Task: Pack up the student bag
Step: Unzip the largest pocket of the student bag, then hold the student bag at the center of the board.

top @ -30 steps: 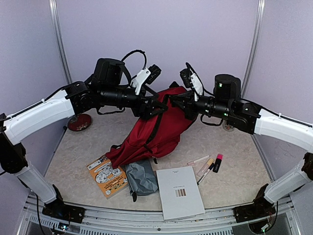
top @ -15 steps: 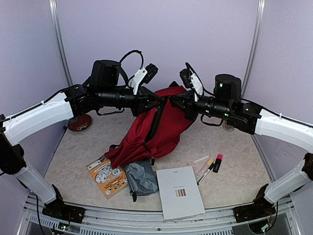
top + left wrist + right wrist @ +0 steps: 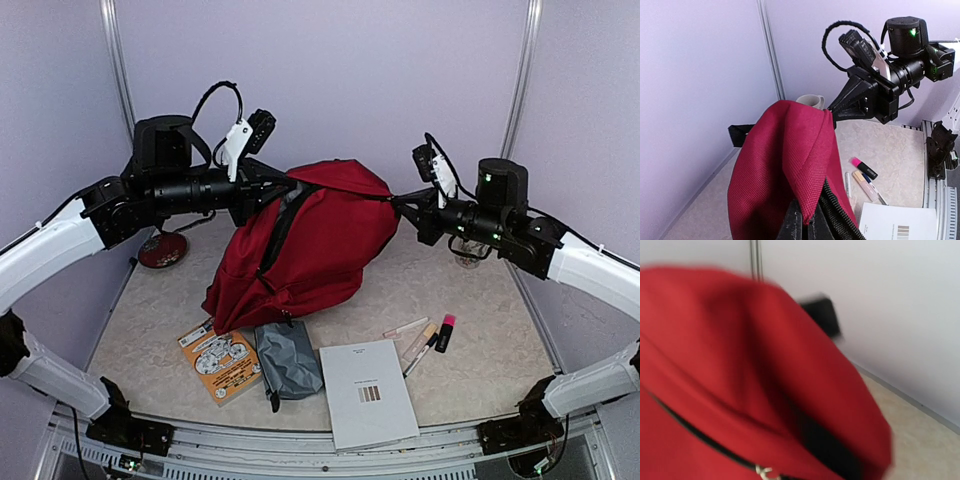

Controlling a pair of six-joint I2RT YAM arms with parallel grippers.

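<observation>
Student bag, top view: you have the student bag point(image 3: 320, 240) raised over the table point(image 3: 490, 300). Its top edge is stretched between both arms and its lower end sags down to the tabletop, near an orange booklet point(image 3: 218, 362).
Left gripper, top view: your left gripper point(image 3: 278, 188) meets the bag's upper left corner. The fingers are closed on the red fabric.
Right gripper, top view: your right gripper point(image 3: 402, 202) touches the bag's upper right corner.
Loose items, top view: a grey pouch point(image 3: 288, 362) lies just beside the booklet, with a white notebook point(image 3: 368, 392) to its right. A pink highlighter point(image 3: 445, 332) and pens point(image 3: 410, 330) sit near the notebook's far corner.
Left gripper, left wrist view: your fingers are clenched on a fold of the red fabric at the bottom of the frame, right beside the black zipper point(image 3: 840, 215).
Right gripper, left wrist view: its jaws are pinched together on the far end of the bag's top edge, and the cloth runs taut up to them.
Mug, left wrist view: a pale mug point(image 3: 810, 101) peeks over the bag's crest.
Student bag, right wrist view: blurred red fabric fills a little over half the frame, with a dark zipper line low down and a black strap point(image 3: 820, 315) behind the crest.
Right gripper, right wrist view: you cannot make out its own fingers in the blur.
</observation>
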